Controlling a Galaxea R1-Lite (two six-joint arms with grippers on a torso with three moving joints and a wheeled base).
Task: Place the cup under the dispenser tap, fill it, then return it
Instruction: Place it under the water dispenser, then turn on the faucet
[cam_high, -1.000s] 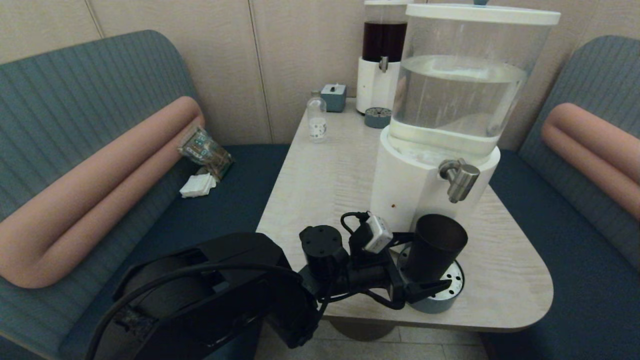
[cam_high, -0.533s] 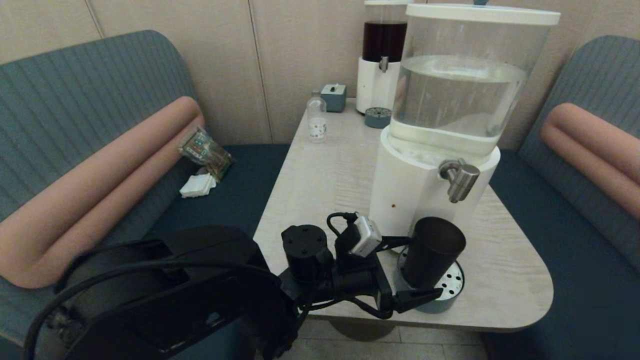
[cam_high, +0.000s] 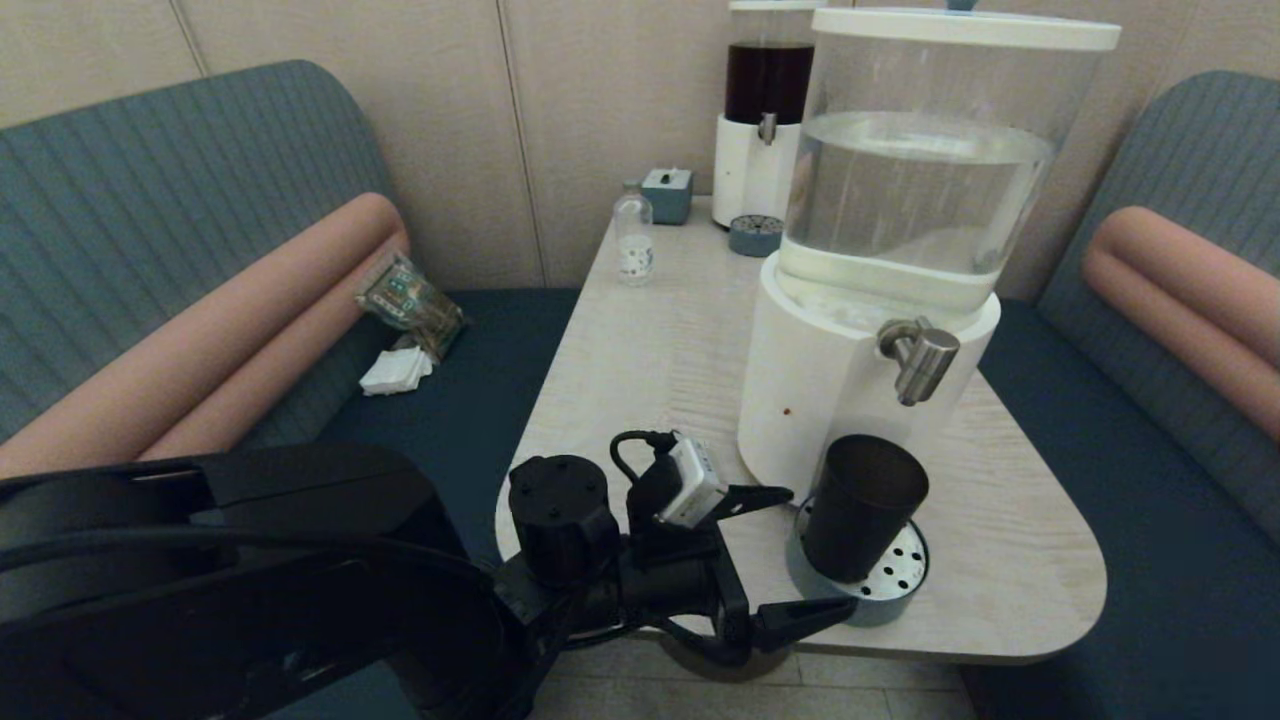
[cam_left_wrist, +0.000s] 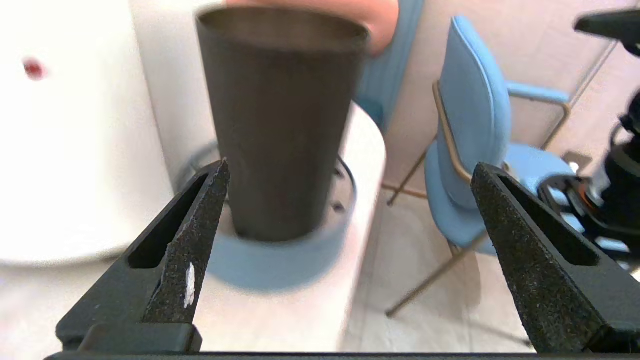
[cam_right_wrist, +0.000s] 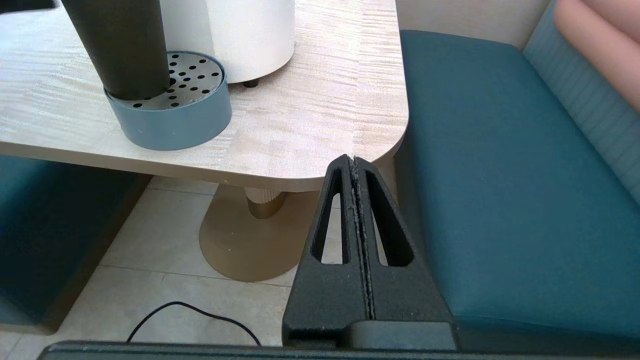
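Observation:
The black cup (cam_high: 860, 505) stands upright on the round blue drip tray (cam_high: 880, 603), below and slightly left of the brushed-steel dispenser tap (cam_high: 918, 358) of the big white-based dispenser (cam_high: 820, 385). My left gripper (cam_high: 815, 550) is open, just left of the cup and apart from it, with nothing between its fingers. In the left wrist view the cup (cam_left_wrist: 280, 120) rises beyond the gripper (cam_left_wrist: 350, 167), nearer the one finger (cam_left_wrist: 200, 220). My right gripper (cam_right_wrist: 354, 160) is shut and empty, low beside the table's near right corner; the cup (cam_right_wrist: 117, 45) shows there too.
At the back of the table stand a slimmer dark-liquid dispenser (cam_high: 765, 110), a clear bottle (cam_high: 634, 243), a small blue box (cam_high: 667, 193) and a second small tray (cam_high: 755, 235). Benches flank the table. A packet (cam_high: 410, 300) lies on the left bench. A blue chair (cam_left_wrist: 475, 115) stands beyond.
My left gripper has drawn back to the left and toward me, off the cup. The cup stays on the drip tray under the tap.

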